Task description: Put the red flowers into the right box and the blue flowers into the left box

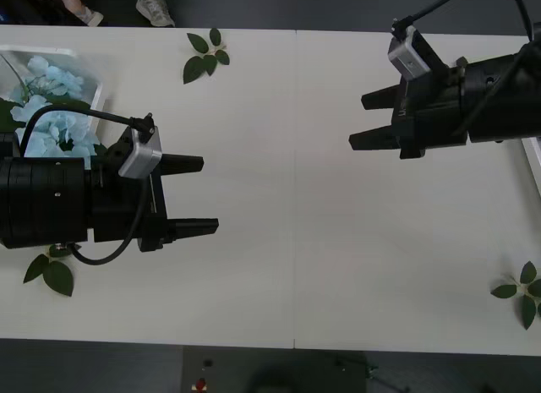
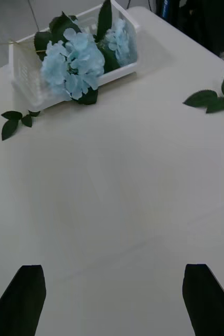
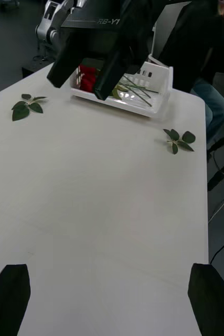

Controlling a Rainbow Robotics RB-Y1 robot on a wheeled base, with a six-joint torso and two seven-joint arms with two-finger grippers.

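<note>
Sorting looks basically finished here. The blue flowers (image 2: 75, 60) are piled in the left box (image 2: 25, 79), the slotted basket sitting at about 9 o'clock on the bench (image 1: 296, 266) in the front view. The red flowers (image 3: 89, 80) are in the right box (image 3: 156, 86) on the opposite side, though the right arm blocks most of it from the left wrist camera, so I can't count the blooms.

The left claw (image 1: 190, 194) hovers over the bench just next to the blue basket, jaws spread wide, holding nothing. The right claw (image 1: 372, 118) hangs up around 1–2 o'clock, also wide and empty.

All that's left on the bench is loose leaf sprigs: one (image 1: 205, 53) near 11–12 o'clock, one (image 1: 51, 273) around 8, one (image 1: 522, 290) around 4, one around 1–2 beneath the right arm.

What could go wrong from here, as I see it: the robot mistakes a sprig for a flower and drops it in a box. One blue cluster also hangs over the basket's wall, so the left arm could clip it when it pulls back and drag it out.
</note>
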